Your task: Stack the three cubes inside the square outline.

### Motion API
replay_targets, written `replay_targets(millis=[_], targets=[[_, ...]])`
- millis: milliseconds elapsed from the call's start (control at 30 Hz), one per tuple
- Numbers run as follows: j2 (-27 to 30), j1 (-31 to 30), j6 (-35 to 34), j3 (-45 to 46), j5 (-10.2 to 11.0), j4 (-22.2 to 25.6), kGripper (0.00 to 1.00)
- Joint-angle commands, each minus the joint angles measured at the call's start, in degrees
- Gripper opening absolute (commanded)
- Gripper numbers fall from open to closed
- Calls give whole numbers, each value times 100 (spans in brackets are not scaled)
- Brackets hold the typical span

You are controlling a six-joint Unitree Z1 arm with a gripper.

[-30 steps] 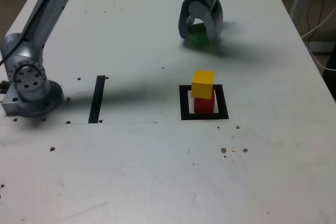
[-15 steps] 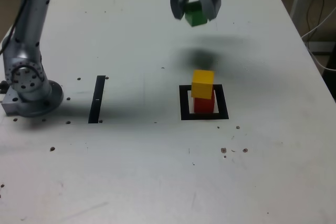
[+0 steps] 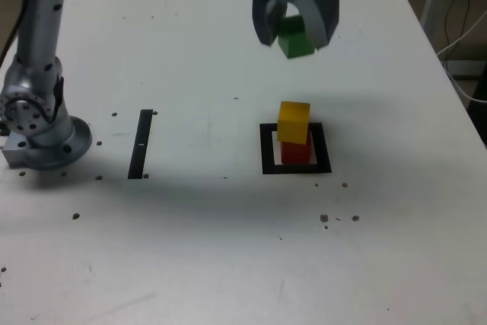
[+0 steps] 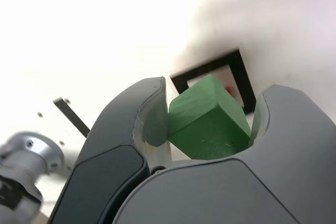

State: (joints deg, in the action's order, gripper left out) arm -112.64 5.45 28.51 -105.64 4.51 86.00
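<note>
So the gripper (image 3: 295, 34) is up in the air with its jaws clamped on the green cube (image 3: 295, 37), which sits tilted between them. Below it, a bit nearer the camera, the yellow cube (image 3: 294, 122) is on top of the red cube (image 3: 296, 152), both inside the square outline (image 3: 265, 150). So 2 are stacked, 1 is held.
</note>
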Motion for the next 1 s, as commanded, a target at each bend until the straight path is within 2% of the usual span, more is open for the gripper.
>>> replay_targets(millis=[0,467,633,967], targets=[[94,-28,-108,57,-16,26,0],[350,-556,-1233,382,-379,46,0],[471,-742,-1768,474,-416,15,0],[381,-1018,-2305,467,-551,-109,0]])
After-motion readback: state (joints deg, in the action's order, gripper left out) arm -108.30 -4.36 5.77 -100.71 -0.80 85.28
